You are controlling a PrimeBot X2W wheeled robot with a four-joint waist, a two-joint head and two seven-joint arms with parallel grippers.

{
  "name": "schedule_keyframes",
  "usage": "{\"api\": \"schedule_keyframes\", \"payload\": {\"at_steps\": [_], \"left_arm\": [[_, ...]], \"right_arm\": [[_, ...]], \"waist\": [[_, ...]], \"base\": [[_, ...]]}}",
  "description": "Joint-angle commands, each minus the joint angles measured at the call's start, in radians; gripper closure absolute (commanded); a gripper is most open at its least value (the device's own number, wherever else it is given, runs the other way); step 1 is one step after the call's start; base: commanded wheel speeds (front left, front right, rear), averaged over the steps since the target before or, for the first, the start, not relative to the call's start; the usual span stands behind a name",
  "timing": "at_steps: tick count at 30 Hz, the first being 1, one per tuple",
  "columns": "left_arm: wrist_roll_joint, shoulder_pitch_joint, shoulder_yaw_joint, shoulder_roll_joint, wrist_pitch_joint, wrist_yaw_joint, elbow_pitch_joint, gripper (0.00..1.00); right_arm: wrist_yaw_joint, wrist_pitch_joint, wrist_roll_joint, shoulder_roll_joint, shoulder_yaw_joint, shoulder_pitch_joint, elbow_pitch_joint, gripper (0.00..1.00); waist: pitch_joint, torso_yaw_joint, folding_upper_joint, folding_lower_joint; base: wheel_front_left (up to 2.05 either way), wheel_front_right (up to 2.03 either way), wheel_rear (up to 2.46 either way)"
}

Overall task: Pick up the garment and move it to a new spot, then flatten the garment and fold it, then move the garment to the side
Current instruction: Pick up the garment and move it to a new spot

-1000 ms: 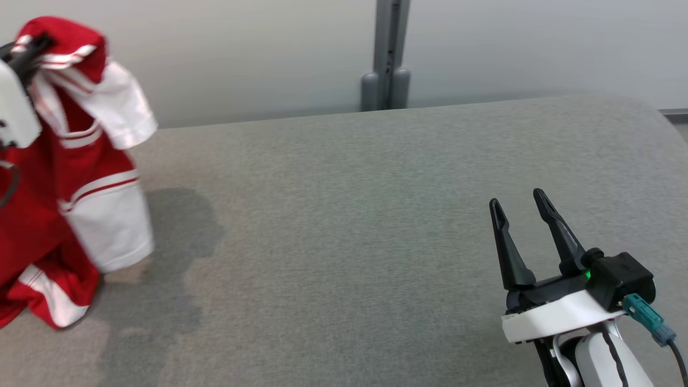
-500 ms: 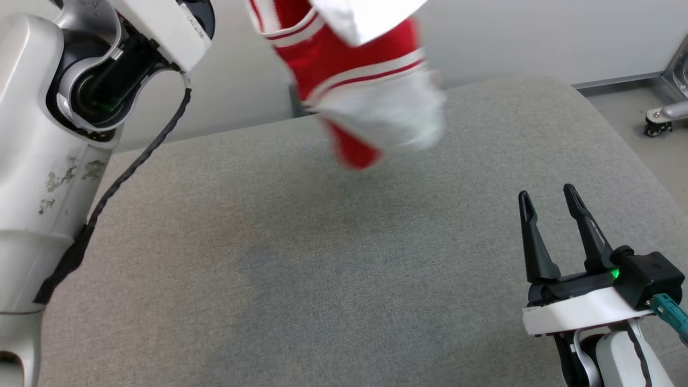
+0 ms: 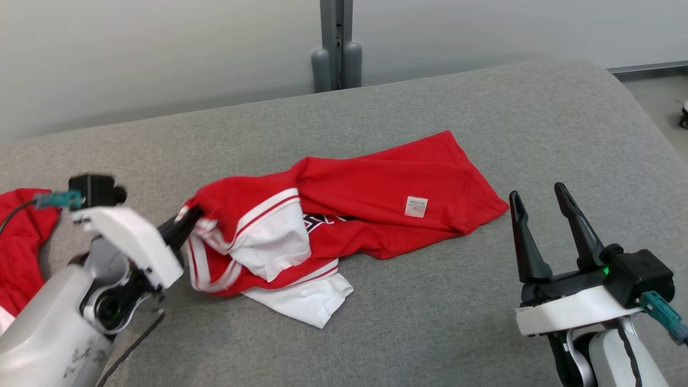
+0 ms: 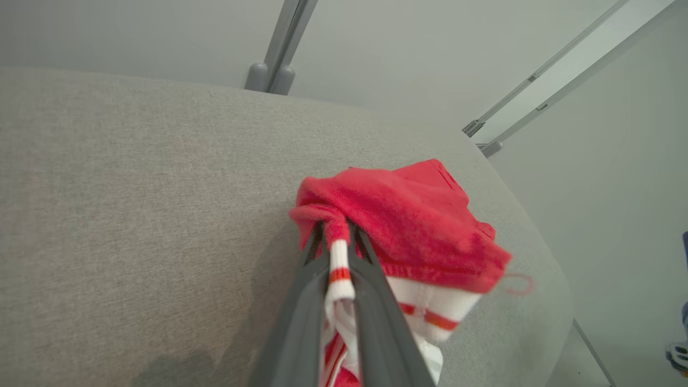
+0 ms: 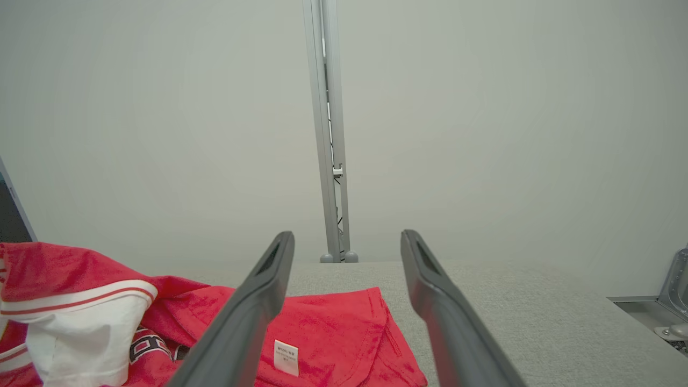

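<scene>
You see a grey fabric surface before a pale wall. The red-and-white jersey garment lies at its middle, long axis left to right, hem rightward. Your left gripper pinches its striped edge; your right gripper stands spread, empty.

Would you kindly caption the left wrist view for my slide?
The left claw grips the red-and-white striped garment over a grey fabric surface.

Small white label on the red garment, its print too small to read, dark white-edged lettering across the garment's front, mostly hidden in folds, no letter legible, no text readable
</scene>
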Motion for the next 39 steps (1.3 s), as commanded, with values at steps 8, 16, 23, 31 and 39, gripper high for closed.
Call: {"api": "schedule_keyframes", "payload": {"at_steps": [8,16,23,31,39], "left_arm": [[-0.077,0.04,-0.017,-0.002,-0.075,-0.004,0.138,0.96],[-0.113,0.013,-0.044,0.011,-0.108,-0.004,0.087,0.0],[-0.027,-0.016,-0.062,0.121,-0.234,-0.004,0.024,0.0],[0.081,0.051,-0.023,0.192,-0.443,0.068,-0.109,0.0],[0.27,0.324,0.199,0.119,-0.492,0.281,-0.395,0.0]], "right_arm": [[0.0,-0.005,-0.033,-0.005,0.006,0.0,0.014,0.0],[0.0,-0.005,-0.044,-0.005,0.012,0.002,0.017,0.0],[0.0,-0.005,-0.051,-0.005,-0.002,0.021,0.015,0.0],[0.0,-0.005,-0.062,-0.005,-0.017,0.052,-0.012,0.0],[0.0,-0.005,-0.05,-0.005,-0.037,0.082,-0.034,0.0]], "waist": [[0.0,0.041,-0.0001,0.0],[-0.019,0.073,-0.0001,0.0],[-0.058,0.089,-0.0001,0.0],[-0.082,0.113,-0.0001,0.0],[-0.077,0.131,-0.0001,0.0]], "base": [[0.0,0.0,0.0],[0.0,0.0,0.0],[0.0,0.0,0.0],[0.0,0.0,0.0],[0.0,0.0,0.0]]}}
